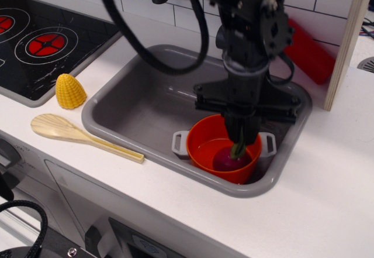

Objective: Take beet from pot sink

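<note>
The orange pot (pixel 200 145) with two grey handles stands in the front right part of the grey sink (pixel 133 105). The beet (pixel 229 160) sits inside the pot: its purple bulb shows, and only the bottom of its green stalk (pixel 238 150) is visible. My black gripper (pixel 243 134) hangs straight down into the pot. Its fingers are drawn together on the stalk just above the bulb and hide most of it. The bulb still rests in the pot.
A yellow corn piece (pixel 70 91) and a wooden spoon (pixel 82 135) lie on the white counter left of the sink. A black stove (pixel 41 41) is at the far left. A red object (pixel 307 50) leans behind the sink, next to a wooden post (pixel 349 35).
</note>
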You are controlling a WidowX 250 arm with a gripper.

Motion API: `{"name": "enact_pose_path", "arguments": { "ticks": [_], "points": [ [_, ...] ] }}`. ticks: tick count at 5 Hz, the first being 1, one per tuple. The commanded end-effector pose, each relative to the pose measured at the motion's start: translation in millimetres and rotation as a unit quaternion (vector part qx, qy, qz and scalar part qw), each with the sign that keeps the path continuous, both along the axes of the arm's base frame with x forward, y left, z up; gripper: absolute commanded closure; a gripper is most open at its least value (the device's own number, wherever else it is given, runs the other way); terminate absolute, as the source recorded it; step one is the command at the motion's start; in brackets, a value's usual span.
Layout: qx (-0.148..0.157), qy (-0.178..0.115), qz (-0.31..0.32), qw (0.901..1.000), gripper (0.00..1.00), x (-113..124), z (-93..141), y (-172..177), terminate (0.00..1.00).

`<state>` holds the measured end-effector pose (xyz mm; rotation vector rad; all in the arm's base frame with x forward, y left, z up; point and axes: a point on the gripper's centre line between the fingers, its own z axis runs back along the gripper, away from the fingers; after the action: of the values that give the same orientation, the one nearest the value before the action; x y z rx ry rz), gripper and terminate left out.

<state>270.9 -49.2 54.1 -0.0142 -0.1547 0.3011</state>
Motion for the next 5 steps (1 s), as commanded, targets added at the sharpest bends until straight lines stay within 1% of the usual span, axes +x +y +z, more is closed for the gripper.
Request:
{"name": "enact_pose_path", "arguments": {
  "ticks": [1, 2, 3, 4, 5],
  "points": [
    [-0.021, -0.085, 0.042, 0.9953, 1.0, 7, 71, 29, 0.0],
    [-0.016, -0.122, 0.082, 0.9891, 1.0, 13, 85, 53, 0.0],
    [-0.011, -0.133, 0.116, 0.9843, 1.0, 23, 84, 74, 0.0],
    [0.008, -0.119, 0.14, 0.983, 1.0, 35, 69, 85, 0.0],
    [0.025, -0.094, 0.156, 0.983, 1.0, 38, 47, 103, 0.0]
  ]
}}
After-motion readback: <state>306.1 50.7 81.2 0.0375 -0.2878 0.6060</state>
